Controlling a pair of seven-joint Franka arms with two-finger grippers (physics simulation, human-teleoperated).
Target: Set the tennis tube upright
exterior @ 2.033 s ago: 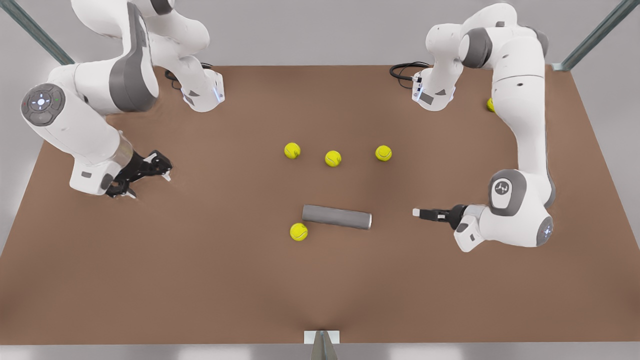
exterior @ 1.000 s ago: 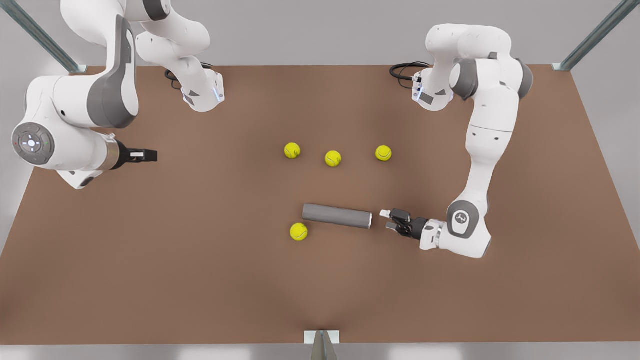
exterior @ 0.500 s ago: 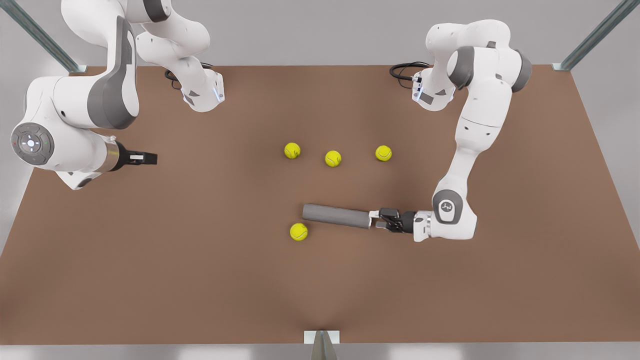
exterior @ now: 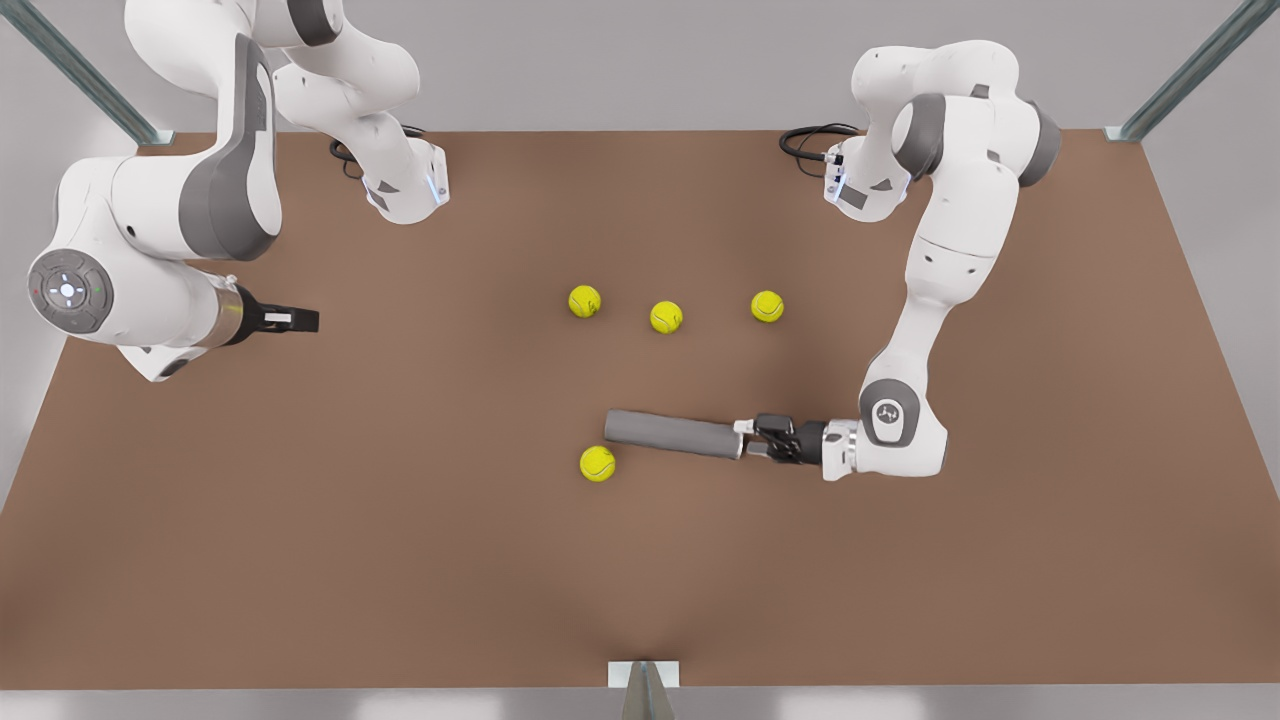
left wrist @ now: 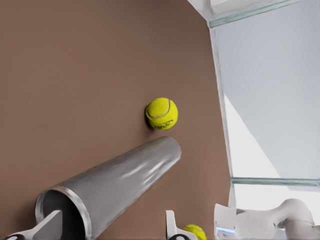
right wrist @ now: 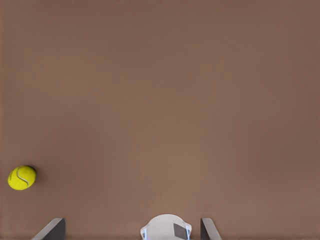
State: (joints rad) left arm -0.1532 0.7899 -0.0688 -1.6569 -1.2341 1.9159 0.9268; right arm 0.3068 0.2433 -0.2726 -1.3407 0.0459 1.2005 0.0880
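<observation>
The tennis tube (exterior: 672,433) is a slim dark-grey cylinder with a dull metallic sheen, and it lies flat on its side on the brown worktop (exterior: 400,520), not upright. Taking the lone tennis ball (exterior: 597,463) as landmark, the tube's closed end sits just beside that ball, a little farther from the camera in the front view, and the body stretches away toward the front view's right. In the left wrist view the tube (left wrist: 117,187) shows an open mouth with a lighter silvery rim and a dark hollow inside.
</observation>
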